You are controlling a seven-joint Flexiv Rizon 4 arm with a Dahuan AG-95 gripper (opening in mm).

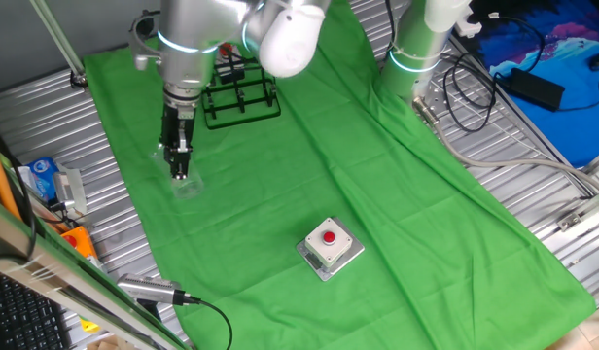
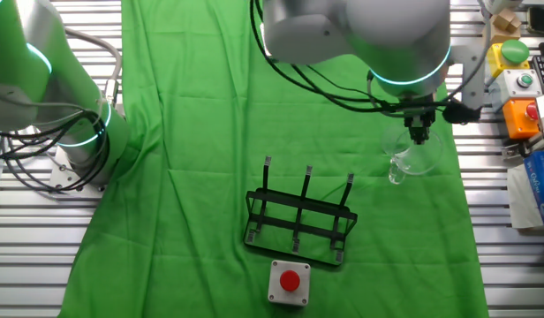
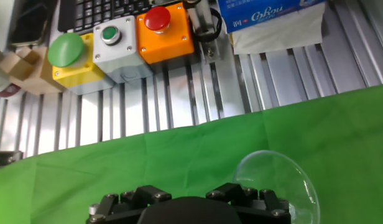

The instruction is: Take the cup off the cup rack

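The gripper [image 1: 180, 160] hangs left of the rack [image 1: 241, 97] in one fixed view, its fingers [image 1: 182, 154] closed on the rim of the cup [image 1: 186, 183]; the cup sits low over the green cloth [image 1: 377, 194], well clear of the rack; the red-button box [image 1: 330, 247] lies further right.

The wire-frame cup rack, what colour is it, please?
Black wire-frame cup rack; the other fixed view shows it best.
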